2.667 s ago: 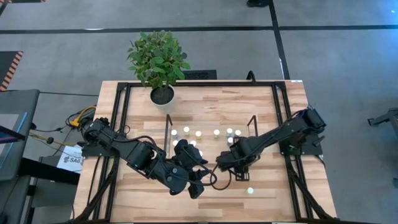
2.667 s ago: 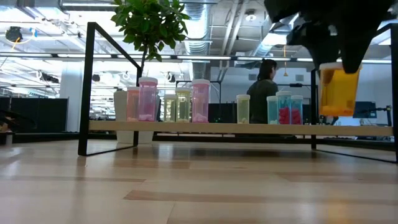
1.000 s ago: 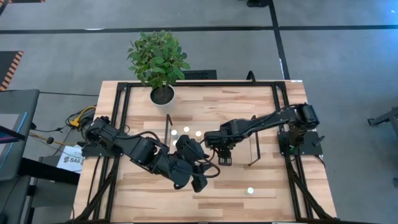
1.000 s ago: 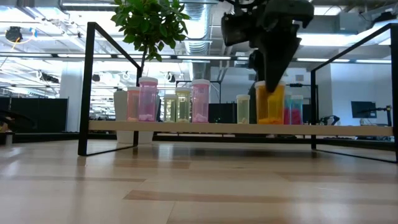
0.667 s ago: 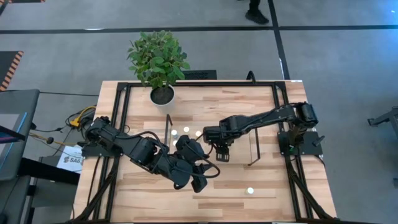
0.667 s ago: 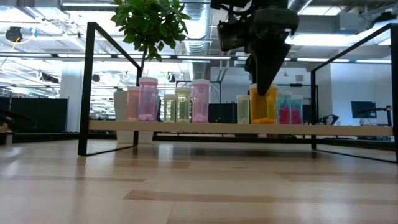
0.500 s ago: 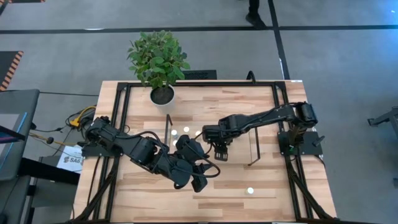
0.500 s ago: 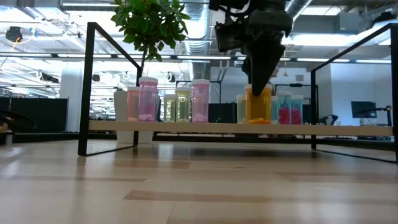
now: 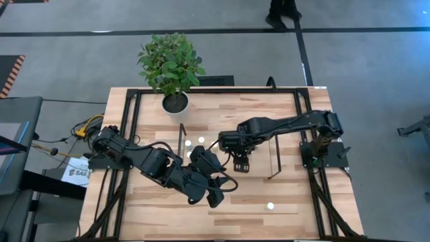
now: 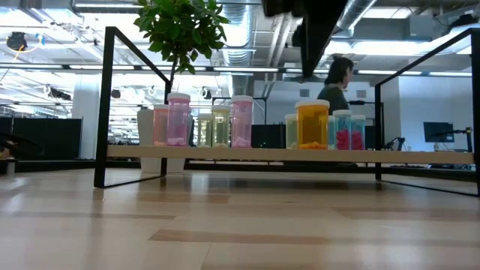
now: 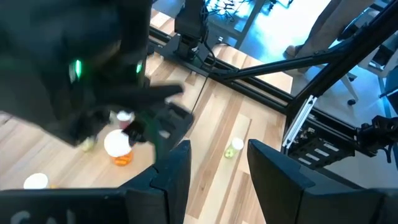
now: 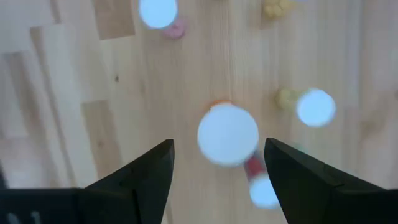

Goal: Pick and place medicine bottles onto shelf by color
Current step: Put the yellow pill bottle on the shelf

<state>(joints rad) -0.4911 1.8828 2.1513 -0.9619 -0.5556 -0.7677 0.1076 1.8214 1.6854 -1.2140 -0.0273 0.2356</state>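
Right claw (image 12: 214,165) is hanging released right over the orange bottle (image 10: 313,124) on the shelf (image 10: 285,154), so drifting toward 3 o'clock risks toppling neighbours.

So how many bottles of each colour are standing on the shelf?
Pink bottles: 3
Yellow bottles: 3
Orange bottle: 1
Teal bottles: 3, one half hidden behind the orange one
Total on the shelf: 10
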